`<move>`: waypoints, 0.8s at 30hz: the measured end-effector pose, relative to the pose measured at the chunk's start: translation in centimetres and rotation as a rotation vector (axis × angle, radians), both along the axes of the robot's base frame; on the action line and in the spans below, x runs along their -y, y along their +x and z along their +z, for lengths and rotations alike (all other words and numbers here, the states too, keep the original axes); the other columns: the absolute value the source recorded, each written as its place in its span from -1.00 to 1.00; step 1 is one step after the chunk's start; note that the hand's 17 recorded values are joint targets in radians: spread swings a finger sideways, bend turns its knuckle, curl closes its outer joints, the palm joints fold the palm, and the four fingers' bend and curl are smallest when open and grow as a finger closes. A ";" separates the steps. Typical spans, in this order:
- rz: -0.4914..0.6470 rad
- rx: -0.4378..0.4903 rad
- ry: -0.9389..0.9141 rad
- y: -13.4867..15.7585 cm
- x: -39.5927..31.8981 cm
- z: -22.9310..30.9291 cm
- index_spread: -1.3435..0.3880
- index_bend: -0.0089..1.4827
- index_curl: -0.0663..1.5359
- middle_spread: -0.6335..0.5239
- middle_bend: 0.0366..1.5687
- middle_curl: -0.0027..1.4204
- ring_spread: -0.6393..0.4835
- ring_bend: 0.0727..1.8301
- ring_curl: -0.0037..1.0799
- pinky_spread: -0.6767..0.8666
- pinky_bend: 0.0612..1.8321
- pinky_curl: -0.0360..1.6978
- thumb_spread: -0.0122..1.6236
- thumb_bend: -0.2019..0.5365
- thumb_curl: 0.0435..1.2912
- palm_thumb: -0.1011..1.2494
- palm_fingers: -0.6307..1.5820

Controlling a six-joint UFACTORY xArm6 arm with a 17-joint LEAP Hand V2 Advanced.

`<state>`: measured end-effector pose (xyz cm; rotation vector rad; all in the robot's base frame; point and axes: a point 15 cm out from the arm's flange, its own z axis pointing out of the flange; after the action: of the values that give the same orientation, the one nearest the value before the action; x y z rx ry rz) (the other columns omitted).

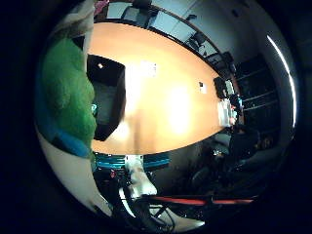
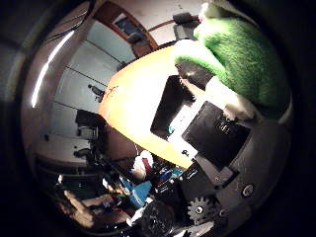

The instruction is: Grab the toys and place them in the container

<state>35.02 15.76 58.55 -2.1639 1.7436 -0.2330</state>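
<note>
Green plush toy (image 2: 242, 54) sits clamped in the hand (image 2: 232, 148) above the surface (image 1: 170, 97); centre it over the black container (image 1: 105, 95) before releasing.

The plush toy (image 1: 66, 92) sits close against the palm, held by the hand (image 2: 222, 148). The container (image 1: 105, 95) stands on the table (image 1: 170, 97) beside the toy. Chairs (image 1: 214, 53) line the table's far edge.

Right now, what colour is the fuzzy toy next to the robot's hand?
Bright green, the fuzzy toy has some white and blue at its edges. It shows best in the thumb side palm view.
</note>
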 end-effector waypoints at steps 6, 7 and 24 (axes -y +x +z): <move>0.055 0.030 0.020 1.9 -3.8 -0.6 0.19 0.31 0.39 -0.23 0.57 0.34 -0.39 0.33 0.77 -0.44 0.18 0.41 0.16 -0.50 0.13 0.68 0.50; 0.061 0.037 0.025 2.0 -4.3 -0.6 0.19 0.30 0.39 -0.23 0.57 0.35 -0.40 0.33 0.78 -0.44 0.18 0.41 0.16 -0.50 0.13 0.67 0.50; 0.060 0.052 0.040 3.4 -4.7 -0.8 0.06 -0.48 -0.10 -0.08 -0.26 -0.15 0.13 -0.28 0.04 0.09 -0.34 0.09 0.42 -0.53 -0.45 0.07 -0.34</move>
<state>38.39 20.41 57.75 -2.1589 1.6382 -0.2346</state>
